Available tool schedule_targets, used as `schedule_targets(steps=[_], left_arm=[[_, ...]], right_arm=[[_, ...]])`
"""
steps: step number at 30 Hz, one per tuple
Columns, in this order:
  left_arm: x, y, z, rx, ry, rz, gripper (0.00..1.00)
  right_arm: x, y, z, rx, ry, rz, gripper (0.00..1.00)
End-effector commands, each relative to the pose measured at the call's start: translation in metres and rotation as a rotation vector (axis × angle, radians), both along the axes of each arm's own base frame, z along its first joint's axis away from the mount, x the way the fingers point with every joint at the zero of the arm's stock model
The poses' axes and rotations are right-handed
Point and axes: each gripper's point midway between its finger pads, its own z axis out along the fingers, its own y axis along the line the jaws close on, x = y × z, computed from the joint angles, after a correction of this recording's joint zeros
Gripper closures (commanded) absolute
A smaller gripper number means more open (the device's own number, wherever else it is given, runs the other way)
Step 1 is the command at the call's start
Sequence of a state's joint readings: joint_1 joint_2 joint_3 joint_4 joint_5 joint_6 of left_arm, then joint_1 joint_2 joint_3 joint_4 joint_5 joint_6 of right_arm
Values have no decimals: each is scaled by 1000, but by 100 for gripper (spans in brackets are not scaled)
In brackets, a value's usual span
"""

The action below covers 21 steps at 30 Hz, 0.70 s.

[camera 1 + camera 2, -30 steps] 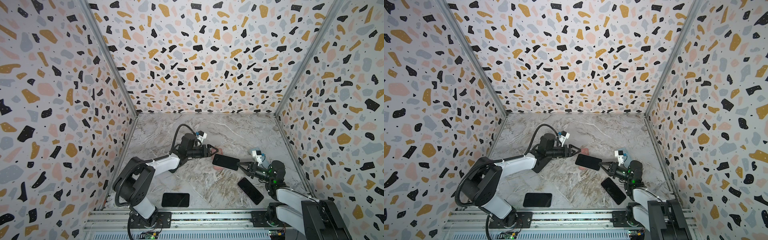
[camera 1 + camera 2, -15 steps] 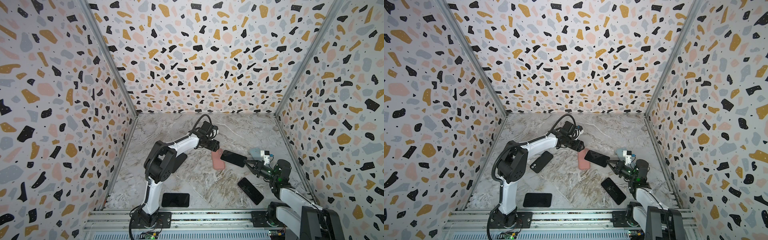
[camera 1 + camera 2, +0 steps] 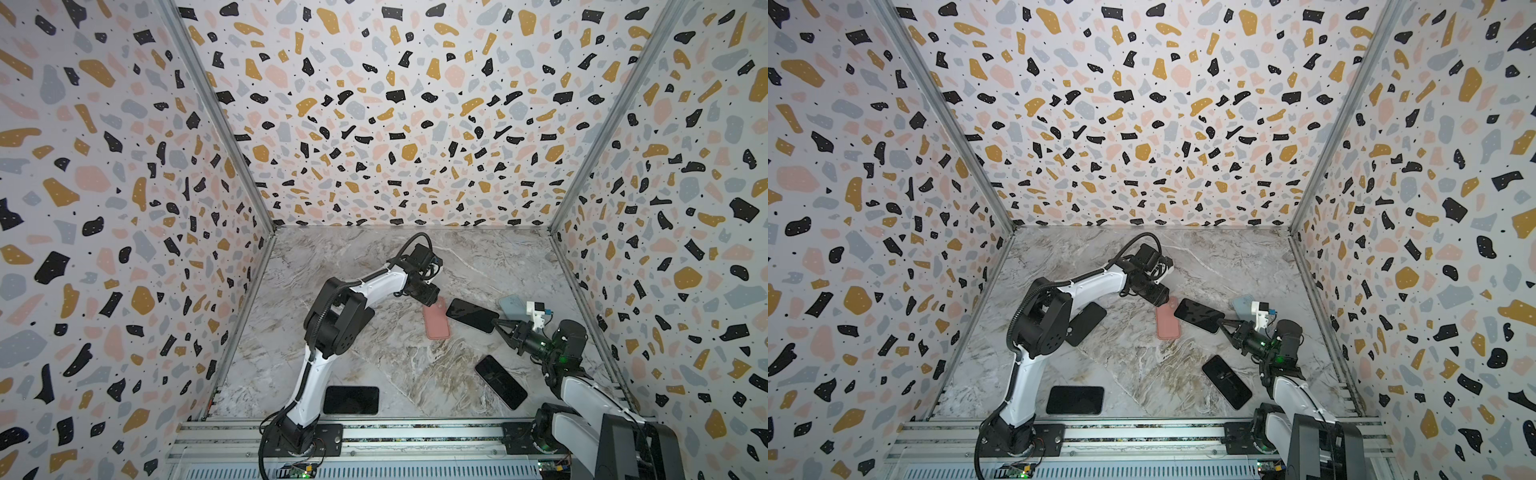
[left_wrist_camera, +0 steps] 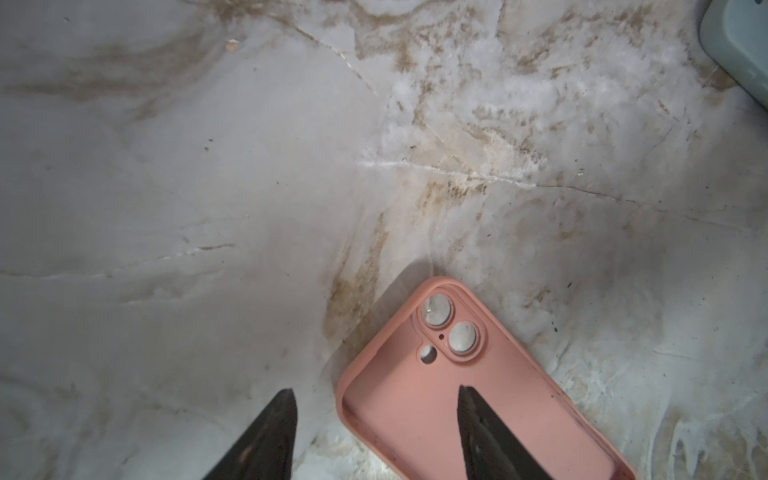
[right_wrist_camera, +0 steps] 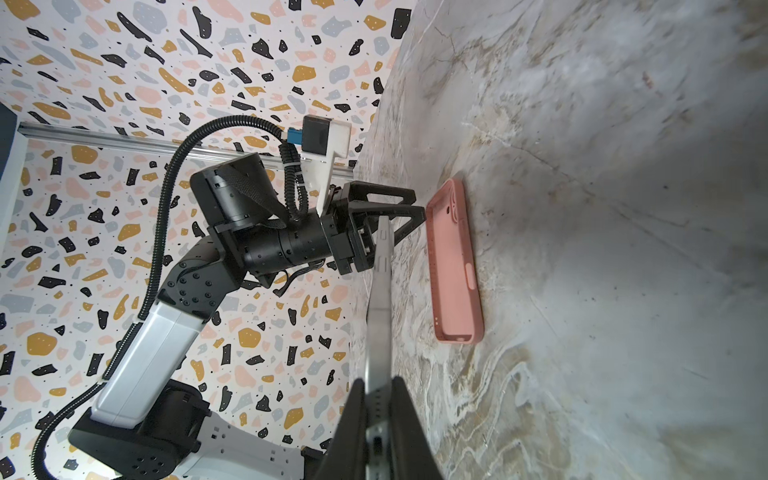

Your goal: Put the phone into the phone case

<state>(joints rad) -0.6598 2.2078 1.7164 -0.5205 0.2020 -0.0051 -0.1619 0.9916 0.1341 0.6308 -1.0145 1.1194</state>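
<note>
The pink phone case [image 3: 436, 320] [image 3: 1168, 322] lies hollow side up on the marble table. My left gripper [image 3: 430, 296] [image 3: 1162, 296] points down at its far, camera-hole end. In the left wrist view it [image 4: 376, 397] is open and straddles the case [image 4: 415, 415] rim, one finger over the hollow, one over the table. My right gripper [image 3: 497, 326] [image 3: 1224, 324] is shut on the near end of the black phone [image 3: 471, 315] [image 3: 1199, 316], held tilted just right of the case. The right wrist view shows the phone [image 5: 380, 311] edge-on in the gripper [image 5: 378, 384], beside the case [image 5: 455, 266].
A grey-blue case [image 3: 512, 305] [image 3: 1241, 303] lies behind the right gripper. Two black phones [image 3: 351, 400] [image 3: 500, 381] lie near the front rail. A dark case [image 3: 1086, 323] sits by the left arm's elbow. Patterned walls close in three sides.
My left arm has swung right and forward to stand over the case's far end, its jaws narrowing a little. The right gripper has drawn the phone to the right, uncovering the case.
</note>
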Motion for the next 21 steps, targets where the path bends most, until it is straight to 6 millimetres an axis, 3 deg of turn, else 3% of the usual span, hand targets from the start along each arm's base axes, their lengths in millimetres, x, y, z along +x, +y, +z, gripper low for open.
schedule_targets(steps=[1,13,21], left_arm=[[-1,-9,3,-19,-16,-46,40],[5,-12,-16,-21,-34,-10,52],[-2,-2,-32,21,-13,-2,70]], right_arm=[[-1,2,13,-10,-60,30,100],[-3,2,9,-19,-55,35,100],[-3,1,8,-33,-59,29,100]])
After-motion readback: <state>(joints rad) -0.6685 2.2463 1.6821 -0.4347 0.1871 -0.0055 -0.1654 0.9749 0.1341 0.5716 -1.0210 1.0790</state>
